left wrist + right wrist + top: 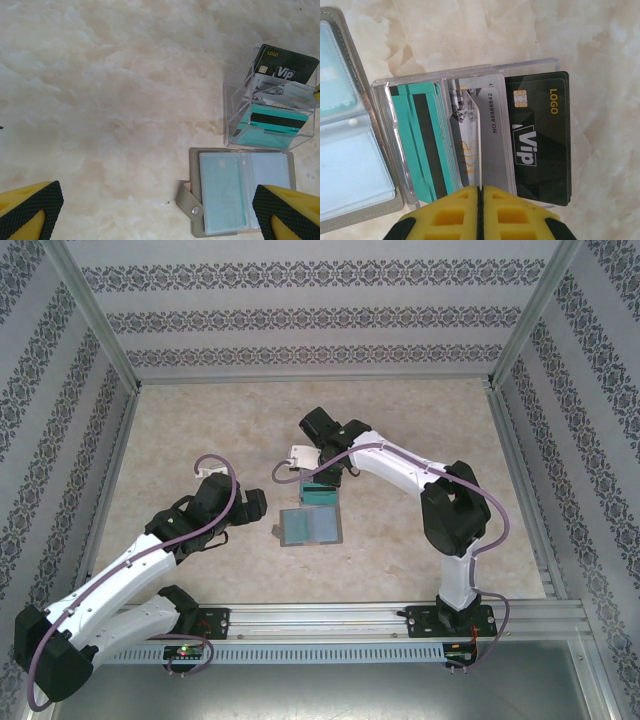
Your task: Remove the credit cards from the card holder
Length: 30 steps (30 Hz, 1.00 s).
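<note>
From above, your left claw (252,508) hangs just left of the open card holder (311,527), with bare table (200,430) behind it. Your right claw (322,468) sits over the clear tray (321,496), just beyond the holder's far edge.

Left wrist: your claw is spread wide. The holder lies ahead by the right fingertip (287,210), and the credit cards (272,125) stand in the tray past it. Bare table lies ahead-left.

Right wrist: your claw is pressed together, with a thin pale edge running from its seam. It is pinched. Teal cards lie left of it, a silver card (495,125) ahead and a black card (540,135) to the right.
</note>
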Each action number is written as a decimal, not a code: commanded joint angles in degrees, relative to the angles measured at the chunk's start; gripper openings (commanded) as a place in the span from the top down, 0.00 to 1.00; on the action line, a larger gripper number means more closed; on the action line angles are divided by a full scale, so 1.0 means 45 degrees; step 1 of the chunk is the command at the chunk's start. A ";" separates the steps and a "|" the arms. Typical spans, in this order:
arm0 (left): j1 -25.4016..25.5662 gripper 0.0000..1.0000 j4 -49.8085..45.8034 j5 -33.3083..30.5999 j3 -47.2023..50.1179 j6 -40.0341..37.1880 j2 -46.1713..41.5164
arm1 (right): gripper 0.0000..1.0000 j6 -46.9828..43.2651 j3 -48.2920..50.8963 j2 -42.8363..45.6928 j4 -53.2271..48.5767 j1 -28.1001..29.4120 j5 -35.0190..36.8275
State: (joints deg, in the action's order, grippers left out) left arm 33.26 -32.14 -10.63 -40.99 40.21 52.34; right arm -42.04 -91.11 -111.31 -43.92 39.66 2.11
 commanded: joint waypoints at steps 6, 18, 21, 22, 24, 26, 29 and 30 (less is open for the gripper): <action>-0.0182 0.00 -0.0072 0.0362 0.0167 -0.0093 -0.0211 | 0.76 0.0489 -0.0444 -0.0217 0.0528 0.0076 0.0643; -0.0175 0.00 0.0204 0.0661 0.0216 -0.0039 0.0103 | 0.77 0.4183 0.0774 0.1659 0.2611 -0.0559 0.0461; -0.0178 0.00 0.0354 0.0769 0.0258 0.0006 0.0181 | 0.83 0.6194 0.1351 0.2433 0.3563 -0.0903 0.0342; -0.0172 0.00 0.0406 0.0800 0.0261 0.0011 0.0211 | 0.88 0.6887 0.1434 0.2639 0.3686 -0.1071 0.0073; -0.0178 0.00 0.0482 0.0877 0.0252 0.0005 0.0300 | 1.00 0.8491 0.1687 0.3025 0.3944 -0.1587 -0.1046; -0.0165 0.00 0.0569 0.0975 0.0245 0.0006 0.0392 | 1.00 1.0145 0.2111 0.3328 0.4471 -0.2239 -0.2526; -0.0182 0.00 0.0705 0.1093 0.0251 0.0048 0.0499 | 1.00 1.2224 0.2620 0.3469 0.5022 -0.2993 -0.4494; -0.0173 0.00 0.0753 0.1122 0.0272 0.0042 0.0527 | 1.00 1.2556 0.2581 0.3429 0.4899 -0.3067 -0.4792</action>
State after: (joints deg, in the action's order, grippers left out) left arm 33.23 -30.68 -6.20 -40.71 40.38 54.43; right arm 1.65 -81.19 -96.07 -24.36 27.35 -9.69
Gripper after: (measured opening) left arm 0.996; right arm 0.059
